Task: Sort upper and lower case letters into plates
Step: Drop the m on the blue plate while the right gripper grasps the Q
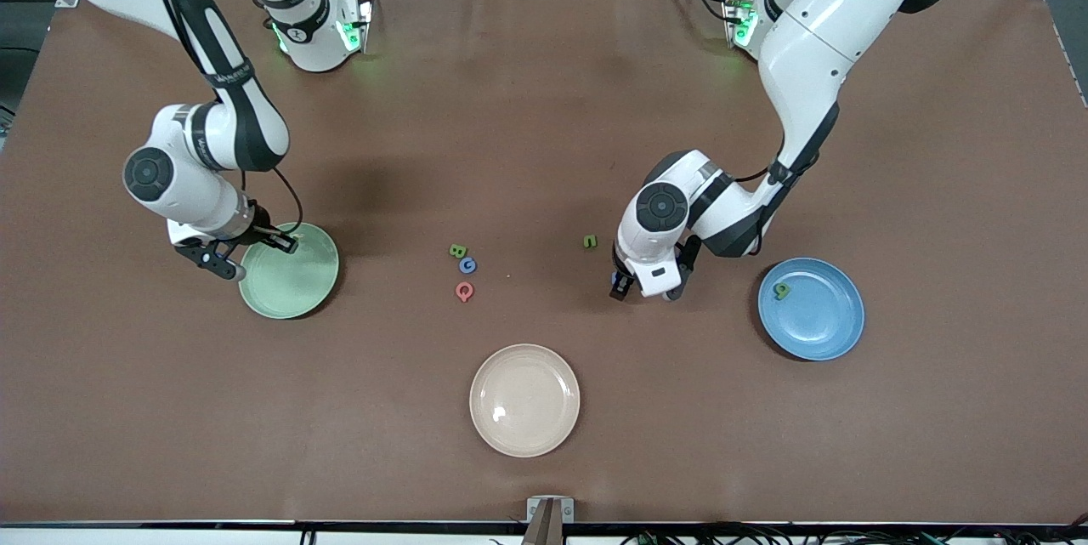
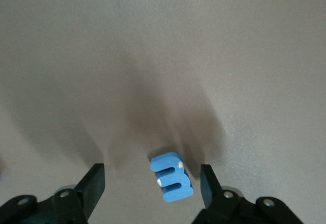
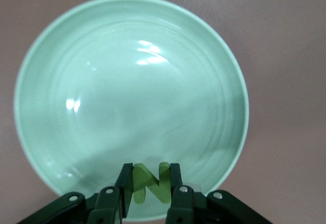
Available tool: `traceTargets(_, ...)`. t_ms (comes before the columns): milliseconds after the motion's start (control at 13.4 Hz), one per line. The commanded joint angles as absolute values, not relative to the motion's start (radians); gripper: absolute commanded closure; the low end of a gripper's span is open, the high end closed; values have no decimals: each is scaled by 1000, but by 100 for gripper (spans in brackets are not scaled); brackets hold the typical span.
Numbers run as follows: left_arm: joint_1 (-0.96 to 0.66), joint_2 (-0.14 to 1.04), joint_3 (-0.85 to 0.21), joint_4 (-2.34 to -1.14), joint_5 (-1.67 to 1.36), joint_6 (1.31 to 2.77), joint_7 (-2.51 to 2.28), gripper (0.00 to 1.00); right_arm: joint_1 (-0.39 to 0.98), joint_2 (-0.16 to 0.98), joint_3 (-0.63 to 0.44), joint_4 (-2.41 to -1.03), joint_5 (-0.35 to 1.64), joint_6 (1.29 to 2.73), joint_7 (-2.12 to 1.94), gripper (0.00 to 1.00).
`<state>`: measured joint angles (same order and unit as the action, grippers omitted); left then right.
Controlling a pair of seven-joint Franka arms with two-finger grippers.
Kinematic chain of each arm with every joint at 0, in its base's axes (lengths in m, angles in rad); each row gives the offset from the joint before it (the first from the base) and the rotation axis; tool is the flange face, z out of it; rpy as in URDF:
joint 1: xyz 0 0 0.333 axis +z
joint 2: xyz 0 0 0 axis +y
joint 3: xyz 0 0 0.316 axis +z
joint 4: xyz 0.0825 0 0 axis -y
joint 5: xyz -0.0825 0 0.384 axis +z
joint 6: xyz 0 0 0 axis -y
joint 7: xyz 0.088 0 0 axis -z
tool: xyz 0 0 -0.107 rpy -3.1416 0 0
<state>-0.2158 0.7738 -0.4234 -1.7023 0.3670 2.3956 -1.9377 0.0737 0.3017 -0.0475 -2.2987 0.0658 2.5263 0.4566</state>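
Note:
My right gripper (image 1: 223,264) hangs over the rim of the mint green plate (image 1: 293,286) and is shut on a green N (image 3: 150,183); the right wrist view shows the gripper (image 3: 151,175) above the plate (image 3: 127,81), which has nothing lying in it. My left gripper (image 1: 643,290) is low over the table, open (image 2: 152,174), with a blue m (image 2: 172,183) lying between its fingers and touching neither. A green p (image 1: 781,291) lies in the blue plate (image 1: 820,324). On the table lie a green B (image 1: 457,251), a blue G (image 1: 467,265), a red Q (image 1: 464,291) and a green n (image 1: 590,241).
A cream-beige plate (image 1: 524,400) sits nearer to the front camera than the letters, midway along the table. The brown mat (image 1: 544,103) covers the whole table.

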Motion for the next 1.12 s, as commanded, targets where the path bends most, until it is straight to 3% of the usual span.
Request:
traceTargets(0,-225,790,-416,-1683,370,2410,-1954,27,72,322,-41,-2309,74,2559,457,93)
traceTargets(149,-224,790,-416,-1684,373,2408,-1941,54,72,331,-41,-2307,75,2559,460,49)
traceTargets(223,-224,788,-416,-1684,373,2408,-1936,66,72,331,-41,-2306,75,2559,466,13)
traceTargets(298,-222,790,-414,-1684,374,2408,-1933,77,74,330,-40,-2303,75,2550,468,0)
traceTargets(372,-219,788,-414,-1684,379,2408,-1924,90,80,327,-40,-2298,75,2545,471,0)
traceTargets(521,-213,770,-414,-1683,379,2405,-1889,99,93,313,-35,-2270,75,2510,509,0)
traceTargets(893,-180,710,-414,-1594,364,2262,-1787,100,308,330,-34,-2087,75,2393,880,0)
traceTargets(1041,-83,683,-451,-1603,362,2249,-1731,100,375,402,-32,-1998,77,2393,958,0)
